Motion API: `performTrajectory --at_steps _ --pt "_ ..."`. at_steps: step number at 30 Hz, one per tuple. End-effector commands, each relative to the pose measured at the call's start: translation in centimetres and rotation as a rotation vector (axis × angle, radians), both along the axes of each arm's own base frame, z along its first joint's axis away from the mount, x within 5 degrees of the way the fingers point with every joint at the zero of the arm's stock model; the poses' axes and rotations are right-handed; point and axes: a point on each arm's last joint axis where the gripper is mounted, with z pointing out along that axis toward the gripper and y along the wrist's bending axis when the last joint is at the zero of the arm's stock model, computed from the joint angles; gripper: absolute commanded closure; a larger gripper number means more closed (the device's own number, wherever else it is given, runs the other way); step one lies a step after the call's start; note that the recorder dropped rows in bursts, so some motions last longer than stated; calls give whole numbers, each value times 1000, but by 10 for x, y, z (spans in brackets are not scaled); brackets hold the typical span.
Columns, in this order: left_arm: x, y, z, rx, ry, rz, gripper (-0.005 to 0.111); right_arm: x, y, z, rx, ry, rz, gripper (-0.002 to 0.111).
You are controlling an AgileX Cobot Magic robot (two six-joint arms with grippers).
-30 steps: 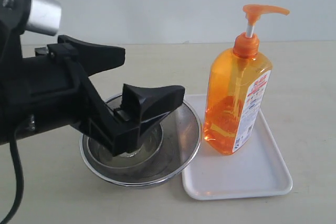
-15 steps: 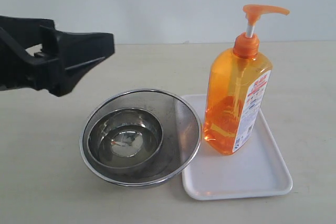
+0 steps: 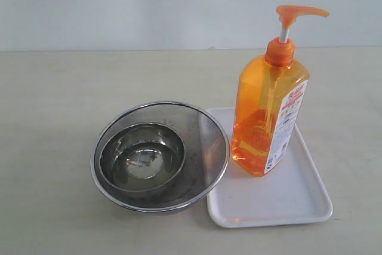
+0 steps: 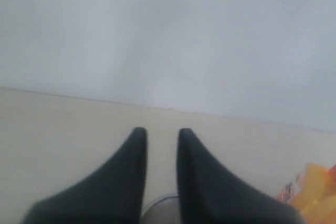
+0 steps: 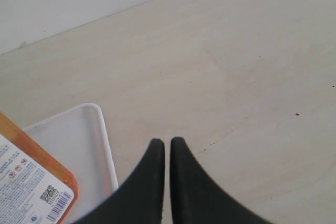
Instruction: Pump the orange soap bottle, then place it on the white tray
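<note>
The orange soap bottle stands upright on the white tray, its pump head raised. Neither gripper shows in the exterior view. In the left wrist view my left gripper hangs above the table, its fingers a narrow gap apart with nothing between them; a corner of the orange soap bottle shows at the frame's edge. My right gripper is shut and empty over bare table, just beside the white tray's rim and the orange soap bottle's label.
A large round steel bowl with a smaller steel bowl inside it sits against the tray's left edge. The large steel bowl's rim shows between my left fingers. A pale wall backs the light table.
My left arm has pulled back from over the steel bowls and gone out of the exterior view to the left. Its jaws have narrowed. The bottle, tray and bowls have not moved.
</note>
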Motion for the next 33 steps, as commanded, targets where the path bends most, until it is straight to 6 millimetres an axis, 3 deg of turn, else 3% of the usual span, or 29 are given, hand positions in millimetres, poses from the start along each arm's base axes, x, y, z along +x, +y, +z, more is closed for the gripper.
performTrajectory --at_steps 1,7,11,15,18,23,28,33 --pt "-22 15 7 -35 -16 62 102 0 0 0 -18 -6 10 108" --pt "-58 28 17 -21 -88 116 102 0 0 0 -18 -6 10 108" --pt "-74 32 9 60 -143 141 102 0 0 0 -18 -6 10 108" --pt "-78 38 -14 152 -247 204 102 0 0 0 -18 -6 10 108" --pt "-80 46 -59 148 -338 311 102 0 0 0 -18 -6 10 108" --pt "-85 51 -108 153 -371 375 102 0 0 0 -14 -4 8 108" --pt "-92 49 -115 264 -330 357 102 -1 0 -1 -4 4 1 108" --pt "-92 45 -133 297 -150 286 102 -1 0 -1 -3 5 2 108"
